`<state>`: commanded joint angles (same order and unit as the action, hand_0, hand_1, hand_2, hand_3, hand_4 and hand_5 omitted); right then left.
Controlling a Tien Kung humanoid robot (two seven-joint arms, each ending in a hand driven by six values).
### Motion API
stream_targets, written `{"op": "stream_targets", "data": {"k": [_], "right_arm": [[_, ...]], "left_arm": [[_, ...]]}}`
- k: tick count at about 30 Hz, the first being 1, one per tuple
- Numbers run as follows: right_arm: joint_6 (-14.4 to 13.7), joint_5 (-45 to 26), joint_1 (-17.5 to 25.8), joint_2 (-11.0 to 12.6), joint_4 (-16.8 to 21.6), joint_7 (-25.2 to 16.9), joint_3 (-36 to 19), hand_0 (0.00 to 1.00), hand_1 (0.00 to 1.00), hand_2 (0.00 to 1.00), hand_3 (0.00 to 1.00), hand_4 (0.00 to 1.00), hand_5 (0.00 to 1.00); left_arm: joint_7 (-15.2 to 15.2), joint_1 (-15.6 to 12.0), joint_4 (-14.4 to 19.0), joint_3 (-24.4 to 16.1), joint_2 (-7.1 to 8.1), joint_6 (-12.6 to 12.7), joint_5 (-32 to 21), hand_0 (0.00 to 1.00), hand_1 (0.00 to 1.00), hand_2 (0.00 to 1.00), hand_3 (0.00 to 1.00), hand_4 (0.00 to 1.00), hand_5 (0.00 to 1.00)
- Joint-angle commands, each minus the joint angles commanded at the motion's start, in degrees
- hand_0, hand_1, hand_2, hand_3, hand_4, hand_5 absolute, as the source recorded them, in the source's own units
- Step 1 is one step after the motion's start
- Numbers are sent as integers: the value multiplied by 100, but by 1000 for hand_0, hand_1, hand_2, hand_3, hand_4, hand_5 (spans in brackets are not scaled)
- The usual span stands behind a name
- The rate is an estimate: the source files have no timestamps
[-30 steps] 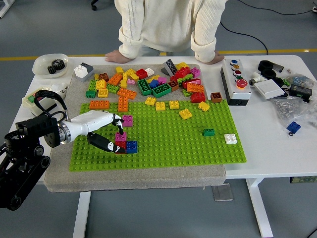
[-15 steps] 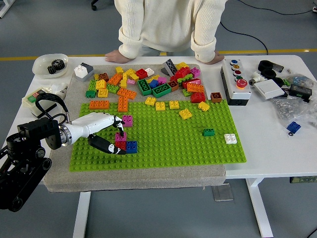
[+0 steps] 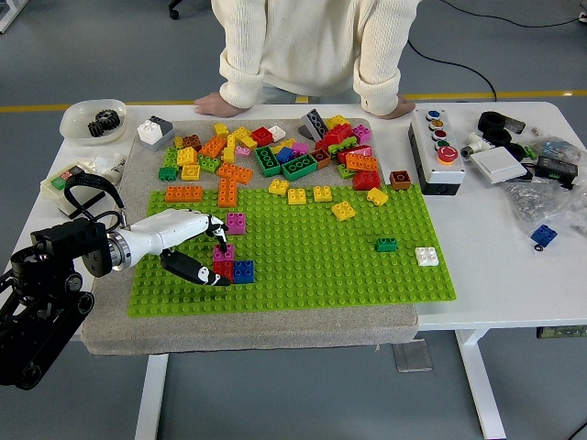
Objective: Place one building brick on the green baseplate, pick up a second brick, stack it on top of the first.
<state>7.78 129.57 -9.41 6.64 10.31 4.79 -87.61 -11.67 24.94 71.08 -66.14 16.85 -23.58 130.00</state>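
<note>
On the near left part of the green baseplate (image 3: 303, 247), the robot's left hand (image 3: 197, 246) is held open at a pink brick (image 3: 223, 253) sitting just beyond a red brick (image 3: 223, 269). Fingertips rest on the pink brick from above while the thumb curls low at the pair's near left. A blue brick (image 3: 243, 269) touches the pair on its right, and another pink brick (image 3: 236, 223) sits just beyond it.

Loose bricks (image 3: 275, 151) are heaped along the baseplate's far edge. A person leans at the far side with both hands flat on the desk (image 3: 495, 238), well apart from the robot's hand. The right arm is out of view.

Most of the baseplate to the right is bare, apart from a small green brick (image 3: 386, 244) and a white brick (image 3: 426, 256), so there is open room that way. The hand's own way out, back toward the left edge, looks clear too.
</note>
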Motion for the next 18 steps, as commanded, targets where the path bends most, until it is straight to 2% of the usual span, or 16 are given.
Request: {"op": "stream_targets", "data": {"k": [7, 18], "right_arm": [[1, 4, 6, 0, 0, -5, 5, 742, 642, 715, 595, 831, 415], [4, 0, 8, -5, 0, -5, 22, 742, 644, 715, 594, 830, 415]], "left_arm": [[-9, -27, -30, 66, 40, 21, 0, 935, 771, 895, 602, 998, 627], [23, -95, -6, 150, 1, 77, 0, 934, 771, 897, 600, 998, 624]]}}
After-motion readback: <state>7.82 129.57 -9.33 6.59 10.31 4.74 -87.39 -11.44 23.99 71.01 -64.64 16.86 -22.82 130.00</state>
